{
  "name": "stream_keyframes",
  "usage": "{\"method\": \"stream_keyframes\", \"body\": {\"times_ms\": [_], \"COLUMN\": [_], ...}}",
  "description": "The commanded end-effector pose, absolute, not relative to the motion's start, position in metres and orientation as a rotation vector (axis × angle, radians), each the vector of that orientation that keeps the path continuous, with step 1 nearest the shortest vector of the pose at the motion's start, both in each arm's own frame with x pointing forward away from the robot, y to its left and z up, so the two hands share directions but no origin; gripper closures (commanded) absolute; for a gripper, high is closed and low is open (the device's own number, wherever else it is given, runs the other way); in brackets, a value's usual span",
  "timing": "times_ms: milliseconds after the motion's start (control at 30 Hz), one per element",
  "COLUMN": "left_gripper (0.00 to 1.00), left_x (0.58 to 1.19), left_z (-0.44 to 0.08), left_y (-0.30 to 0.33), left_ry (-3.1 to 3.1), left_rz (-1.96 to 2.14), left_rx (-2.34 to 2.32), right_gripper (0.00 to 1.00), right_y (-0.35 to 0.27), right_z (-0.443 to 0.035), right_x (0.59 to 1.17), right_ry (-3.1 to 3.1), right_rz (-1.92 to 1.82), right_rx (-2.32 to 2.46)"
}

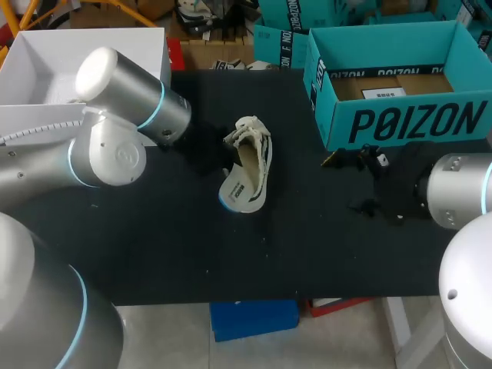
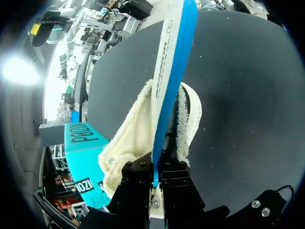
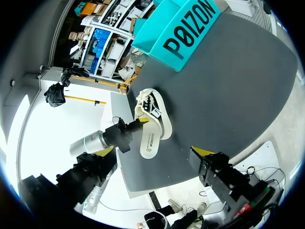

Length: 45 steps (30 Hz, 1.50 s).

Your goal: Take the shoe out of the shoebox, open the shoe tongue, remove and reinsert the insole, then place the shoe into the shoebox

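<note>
My left arm (image 1: 123, 115) comes in from the left, bends, and pokes out toward the middle of the table (image 1: 154, 246). My left gripper (image 2: 157, 180) is squeezed tight on the shoe (image 1: 247, 163) — its two black fingers (image 2: 139, 187) press from both sides on a thin, flat part that is white on one face and blue on the next. I cannot tell if that part is the sole or the insole. Soft cream fluff (image 2: 128, 138) from the shoe sits on both sides of the flat part, right next to my fingers. The shoe is in the middle of the table, standing upright, with its dark side stripe turned toward my right arm (image 1: 461, 192). My right arm comes in from the right and hangs high over the table. My right gripper (image 1: 347, 183) points toward the shoe but is well apart from it. Its fingers are spread wide and hold nothing. The table is flat and black. The shoebox (image 1: 407, 123) is blue-green and stands at the far right of the table, just behind my right gripper, with its top open. Inside it I see a brown cardboard floor (image 1: 357, 86) and a small white label (image 1: 382, 93) — the shoe is out on the table, apart from the box.
</note>
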<state>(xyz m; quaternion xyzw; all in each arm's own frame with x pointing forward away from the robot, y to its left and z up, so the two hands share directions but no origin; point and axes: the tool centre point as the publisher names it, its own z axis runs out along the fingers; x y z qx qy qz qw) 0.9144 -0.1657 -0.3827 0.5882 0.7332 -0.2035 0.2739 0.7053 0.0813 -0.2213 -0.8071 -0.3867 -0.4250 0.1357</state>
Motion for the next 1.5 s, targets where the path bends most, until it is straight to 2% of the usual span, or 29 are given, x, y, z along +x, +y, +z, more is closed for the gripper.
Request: {"method": "stream_keyframes", "body": {"times_ms": [33, 800, 1100, 1233, 1267, 1300, 1333, 1400, 1433, 1500], "left_gripper": [1.00, 1.00, 1.00, 0.28, 0.15, 0.05, 0.02, 0.07, 0.16, 0.52], "left_x": [0.921, 0.961, 0.959, 0.949, 0.947, 0.944, 0.940, 0.933, 0.930, 0.923], "left_z": [-0.385, -0.396, -0.393, -0.386, -0.385, -0.383, -0.381, -0.377, -0.376, -0.373], "left_y": [-0.168, -0.176, -0.177, -0.178, -0.178, -0.178, -0.178, -0.178, -0.177, -0.177], "left_ry": [1.978, 2.020, 2.026, 2.016, 2.016, 2.013, 2.009, 2.005, 2.002, 1.999], "left_rz": [-0.529, -0.479, -0.503, -0.561, -0.575, -0.592, -0.610, -0.643, -0.663, -0.684], "left_rx": [1.580, 1.521, 1.490, 1.477, 1.476, 1.479, 1.482, 1.483, 1.485, 1.491], "right_gripper": [0.00, 0.00, 0.00, 0.00, 0.00, 0.00, 0.00, 0.00, 0.00, 0.00], "right_y": [0.084, 0.084, 0.084, 0.084, 0.084, 0.084, 0.084, 0.084, 0.084, 0.084], "right_z": [-0.227, -0.227, -0.227, -0.227, -0.227, -0.227, -0.227, -0.227, -0.227, -0.227], "right_x": [0.699, 0.699, 0.699, 0.699, 0.699, 0.699, 0.699, 0.699, 0.699, 0.699], "right_ry": [-1.035, -1.035, -1.035, -1.035, -1.035, -1.035, -1.035, -1.035, -1.035, -1.035], "right_rz": [-1.370, -1.370, -1.370, -1.370, -1.370, -1.370, -1.370, -1.370, -1.370, -1.370], "right_rx": [-2.442, -2.442, -2.442, -2.442, -2.442, -2.442, -2.442, -2.442, -2.442, -2.442]}}
